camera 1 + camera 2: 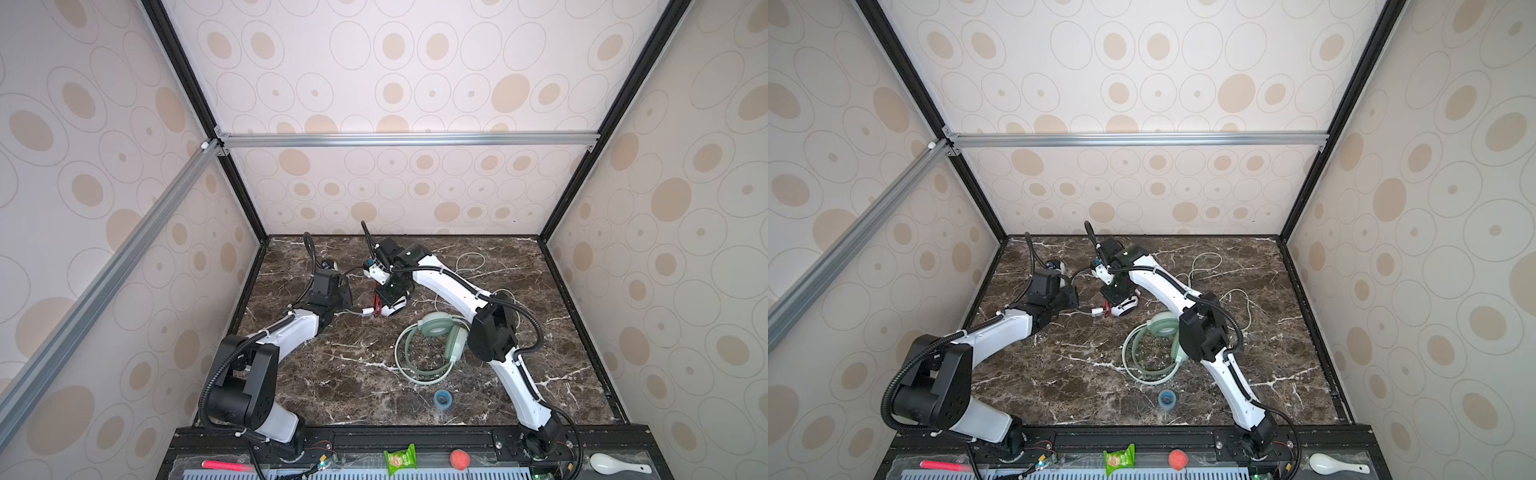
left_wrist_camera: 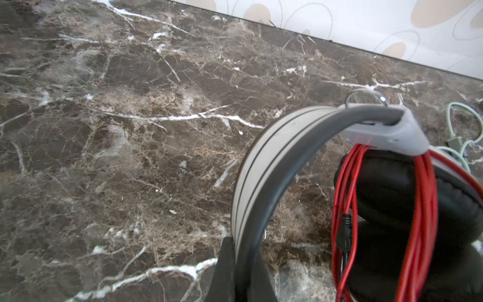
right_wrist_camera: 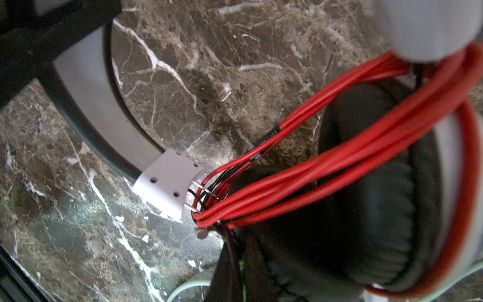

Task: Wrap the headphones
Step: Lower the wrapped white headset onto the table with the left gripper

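Plainly, the left gripper (image 2: pixel 241 264) is closed tight on the grey headband (image 2: pixel 261 167) of the white-and-black headphones (image 1: pixel 394 308) and holds them just above the table (image 1: pixel 332 374), toward the back and left of the middle in both top views. The right gripper (image 3: pixel 235 277) is closed almost as tight, right against the black ear pads (image 3: pixel 366 209). A dark strand runs down toward its fingers, but I cannot tell whether it is pinching it.

Several turns of the red cable (image 2: pixel 423 209) already lie around the ear cups, and the black plug (image 2: pixel 345 224) hangs among the loops, so this pair looks close to done; only the loose end seems left to tuck in.

The mint green headphones (image 1: pixel 436 332) lie flat on the table just beside the right arm's elbow, nearer the front. Their pale cable (image 1: pixel 469 262) sprawls in open loops toward the back wall, so that pair looks not yet started. A small blue roll (image 1: pixel 442 397) sits in front of them. By my reckoning, roughly half the job remains.
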